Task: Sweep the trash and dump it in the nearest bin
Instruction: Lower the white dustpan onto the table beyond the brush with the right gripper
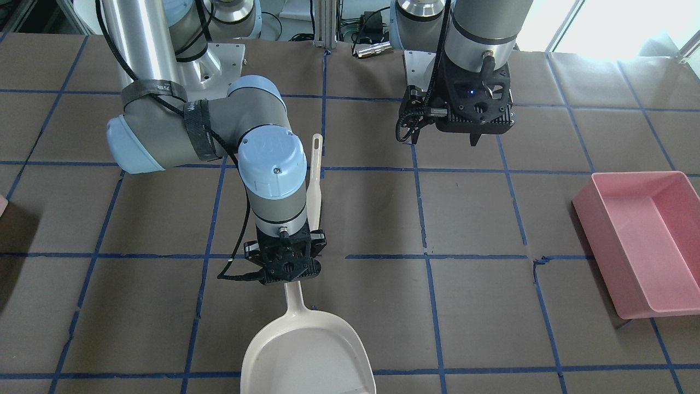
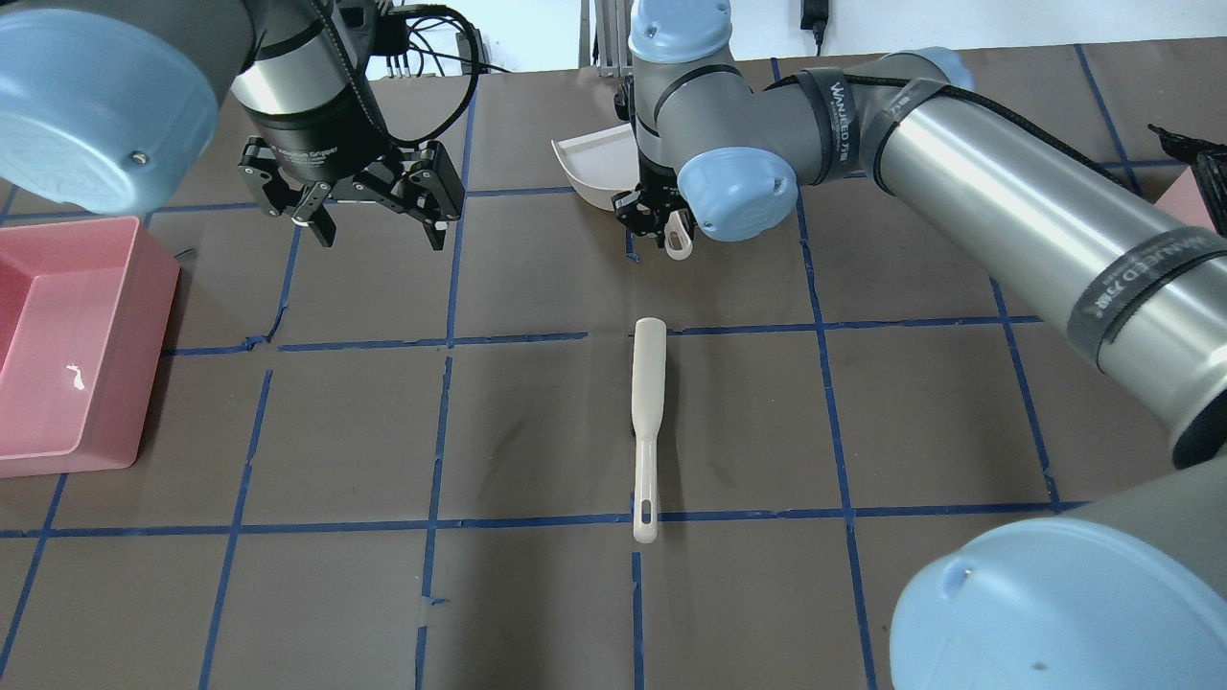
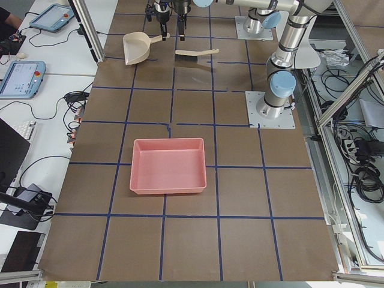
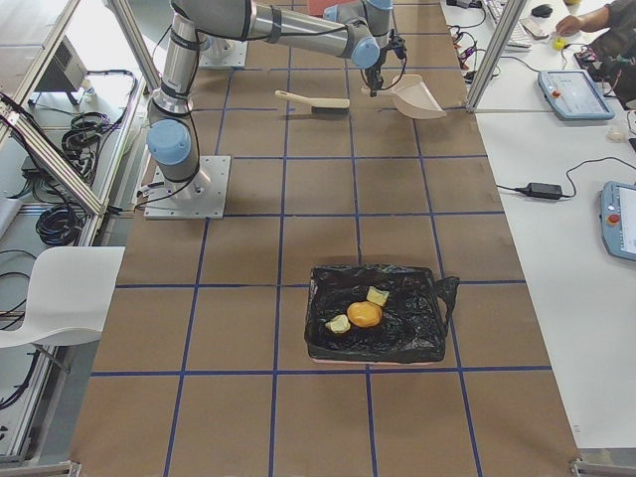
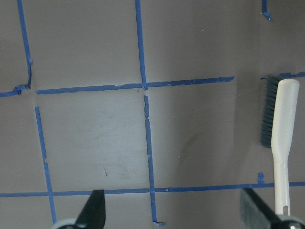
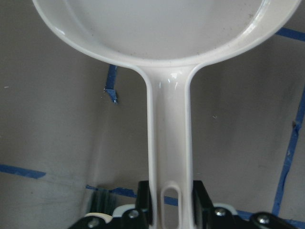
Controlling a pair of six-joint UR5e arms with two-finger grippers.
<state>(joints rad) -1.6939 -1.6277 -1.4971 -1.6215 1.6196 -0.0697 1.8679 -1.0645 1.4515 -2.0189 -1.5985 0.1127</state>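
The right claw [image 1: 288, 269] grips the dustpan [image 1: 309, 355] handle (brush [image 2: 647, 422] at its six o'clock, seen from overhead), while the left claw [image 2: 379, 228] hangs spread wide.

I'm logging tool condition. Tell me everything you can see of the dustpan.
The dustpan is cream-white, glossy plastic by its look: a wide shallow scoop with a raised rim and a long straight handle ending in a hanging slot. The scoop holds only faint dark specks. It lies roughly flat, mouth toward the front-facing camera; whether it rests on the table is unclear. The right claw is shut on the handle near the slot. The brush lies apart.
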